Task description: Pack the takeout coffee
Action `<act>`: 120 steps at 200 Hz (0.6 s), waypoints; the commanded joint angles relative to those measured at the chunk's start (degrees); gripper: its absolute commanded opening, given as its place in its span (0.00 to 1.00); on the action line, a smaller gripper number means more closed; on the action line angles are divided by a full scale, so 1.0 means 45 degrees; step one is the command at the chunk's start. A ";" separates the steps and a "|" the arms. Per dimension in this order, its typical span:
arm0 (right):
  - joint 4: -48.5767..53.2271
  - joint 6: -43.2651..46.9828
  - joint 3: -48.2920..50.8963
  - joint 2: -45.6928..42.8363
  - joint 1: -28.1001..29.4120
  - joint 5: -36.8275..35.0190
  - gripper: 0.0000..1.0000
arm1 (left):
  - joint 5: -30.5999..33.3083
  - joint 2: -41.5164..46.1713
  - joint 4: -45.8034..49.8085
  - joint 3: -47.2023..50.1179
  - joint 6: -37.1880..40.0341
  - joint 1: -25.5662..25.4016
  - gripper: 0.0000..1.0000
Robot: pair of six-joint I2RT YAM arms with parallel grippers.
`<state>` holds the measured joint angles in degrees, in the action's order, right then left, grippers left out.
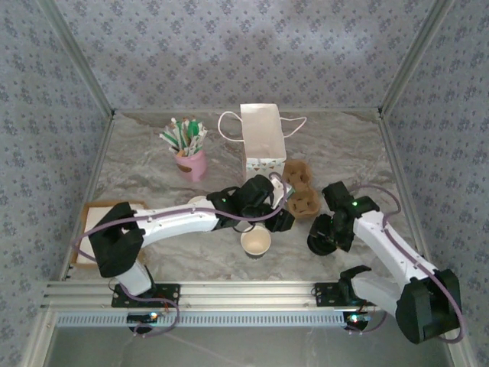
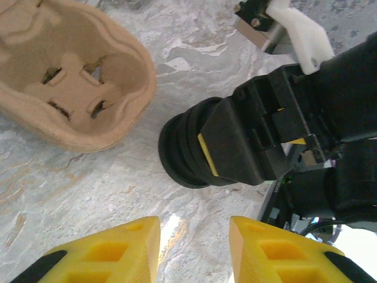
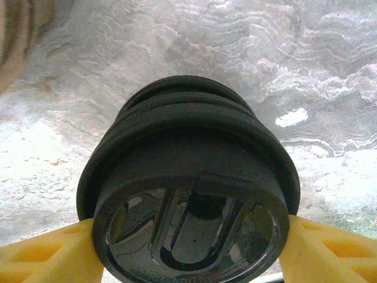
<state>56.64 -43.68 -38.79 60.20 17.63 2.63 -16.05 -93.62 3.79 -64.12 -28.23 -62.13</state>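
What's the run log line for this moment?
left gripper: open, empty | right gripper: part open around black lid | paper cup: upright, lidless, on table | cup carrier: empty

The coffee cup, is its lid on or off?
Off: the cup stands open-topped, and the right gripper is open around the black lid beside it.

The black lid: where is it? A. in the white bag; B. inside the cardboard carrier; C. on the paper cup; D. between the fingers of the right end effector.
D: the right wrist view shows the black lid between the fingers of the right end effector, and the paper cup stands uncovered on the table.
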 commanded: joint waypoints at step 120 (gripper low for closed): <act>0.0390 0.0817 0.0177 -0.0864 -0.3006 0.2928 0.72 | 0.1091 -0.1648 -0.1233 -0.1013 -0.1018 -0.0632 0.32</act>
<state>56.64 -41.69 -38.17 57.08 5.43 11.55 -11.09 -100.20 0.08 -67.29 -32.51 -64.55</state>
